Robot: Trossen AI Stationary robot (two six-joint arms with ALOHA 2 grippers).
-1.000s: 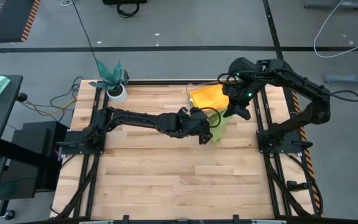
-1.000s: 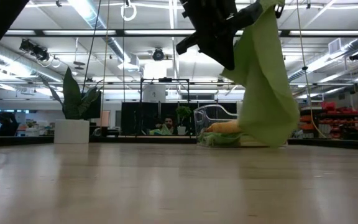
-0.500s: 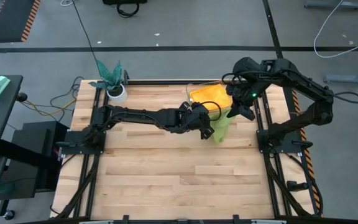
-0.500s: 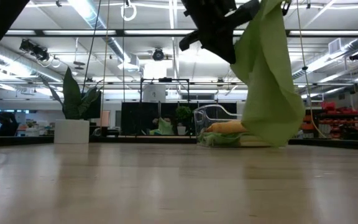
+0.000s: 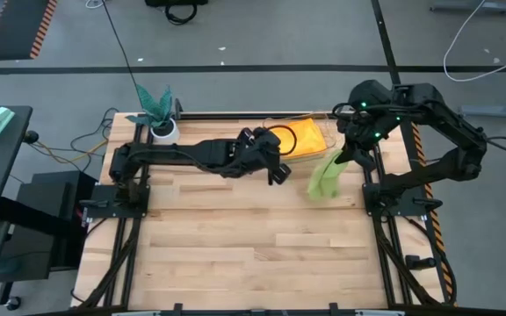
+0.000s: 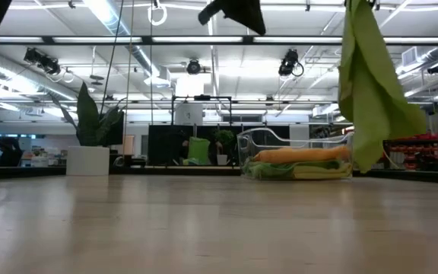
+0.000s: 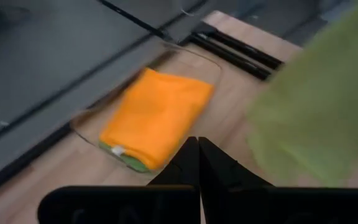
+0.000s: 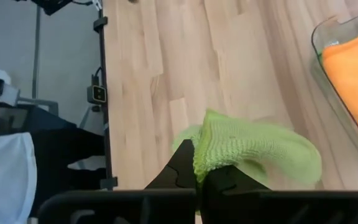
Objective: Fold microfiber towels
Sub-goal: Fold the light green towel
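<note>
A lime green microfiber towel (image 5: 323, 178) hangs from my right gripper (image 5: 344, 158), which is shut on it near the table's right edge; in the low view the towel (image 6: 367, 91) hangs long. My left gripper (image 5: 279, 173) is shut on nothing, high over the table's far middle, to the left of the towel (image 7: 316, 118). An orange towel (image 5: 299, 136) lies folded on top of a small stack in a clear tray (image 5: 272, 130) at the far side. A green layer (image 7: 129, 160) shows under the orange towel (image 7: 154, 115). My right gripper pinches a bunched fold of the green towel (image 8: 209, 152) at its upper end between the two fingers. The fingers slant down from the table's right side. The towel hangs slack below them, its lower end (image 6: 366, 164) clear of the table.
A teal plant in a white pot (image 5: 160, 114) stands at the far left corner. The clear tray's wall (image 6: 253, 144) rises at the far side, between the two grippers. Bare wooden tabletop (image 5: 253, 246) fills the near half.
My left gripper has risen and drawn back from the green towel toward the table's far left. My right gripper has carried the towel toward the right edge; the towel, drawn sideways before, now hangs straight down from it alone.
</note>
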